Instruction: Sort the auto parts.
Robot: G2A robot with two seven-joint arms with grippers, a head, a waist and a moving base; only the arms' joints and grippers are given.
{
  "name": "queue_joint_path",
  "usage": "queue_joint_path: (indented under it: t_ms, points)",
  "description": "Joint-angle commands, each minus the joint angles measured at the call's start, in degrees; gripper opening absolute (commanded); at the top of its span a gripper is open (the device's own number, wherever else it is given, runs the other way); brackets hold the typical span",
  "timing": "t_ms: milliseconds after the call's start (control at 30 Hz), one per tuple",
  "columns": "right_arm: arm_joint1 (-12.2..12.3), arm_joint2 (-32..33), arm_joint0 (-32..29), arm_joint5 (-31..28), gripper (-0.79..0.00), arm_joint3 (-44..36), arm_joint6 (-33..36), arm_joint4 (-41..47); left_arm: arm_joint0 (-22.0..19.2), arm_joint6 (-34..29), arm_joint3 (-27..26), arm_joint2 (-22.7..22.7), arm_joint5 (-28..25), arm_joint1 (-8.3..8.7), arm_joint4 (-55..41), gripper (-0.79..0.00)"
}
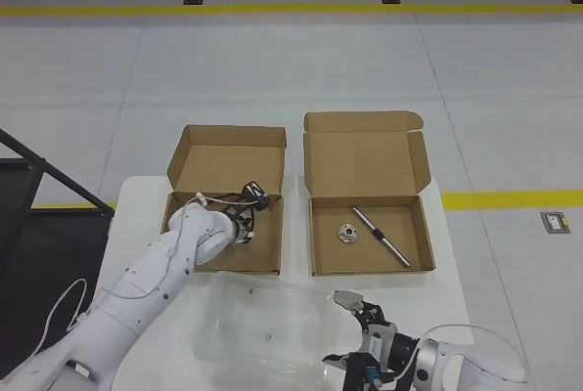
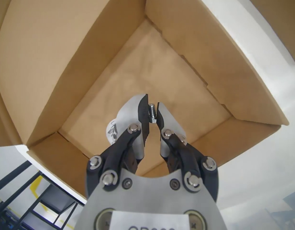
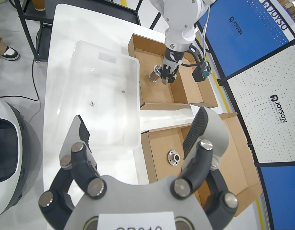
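Right gripper [image 1: 336, 328] hangs by the right end of the clear bin [image 3: 78, 56], near the table's [image 1: 135, 195] front edge, jaws spread wide. Left gripper [image 2: 152, 108] sits inside the left box [image 2: 185, 48], pinching what looks like a small threaded bolt [image 2: 152, 114] (gripped between the pads). A flange [image 1: 347, 233] and a rod [image 1: 380, 236] lie in the right box [image 1: 424, 249].

Bright, even light is given from overhead. Soft shadows are cast inside the cardboard box [image 2: 176, 56]. The white worktop [image 3: 63, 22] is washed pale by glare. Lines are bent at the wrist views' edges.
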Motion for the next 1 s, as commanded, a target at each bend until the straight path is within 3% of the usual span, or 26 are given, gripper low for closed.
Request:
queue_joint_path:
  t_ms: [0,133,267,333,467,600,767,967]
  points:
    - [0.0,0.0,-0.01,0.0,0.0,0.0,-0.01,-0.02,-0.76,0.36,1.91,1.06,0.04,-1.21,-0.15,-0.785]
    - [0.0,0.0,-0.01,0.0,0.0,0.0,-0.01,-0.02,-2.08,0.56,5.96,3.09,-0.49,-3.71,0.41,-0.785]
    - [0.0,0.0,-0.01,0.0,0.0,0.0,-0.01,-0.02,-2.75,1.03,8.85,3.72,-1.02,-5.35,0.22,-0.157]
    - [0.0,0.0,-0.01,0.0,0.0,0.0,-0.01,-0.02,-3.26,1.57,9.89,3.54,-1.38,-6.01,0.34,-0.003]
    - [0.0,0.0,-0.01,0.0,0.0,0.0,-0.01,-0.02,-3.59,2.84,8.14,1.7,-2.88,-5.91,0.41,0.0]
    - [0.0,0.0,-0.01,0.0,0.0,0.0,-0.01,-0.02,-1.88,1.0,0.41,-1.16,-3.9,-4.1,3.17,0.0]
    - [0.0,0.0,-0.01,0.0,0.0,0.0,-0.01,-0.02,3.82,-4.36,-14.04,-6.05,-4.78,-0.75,6.87,0.0]
    - [0.0,0.0,-0.01,0.0,0.0,0.0,-0.01,-0.02,16.9,-13.13,-36.6,-14.88,-12.41,4.36,6.64,0.0]
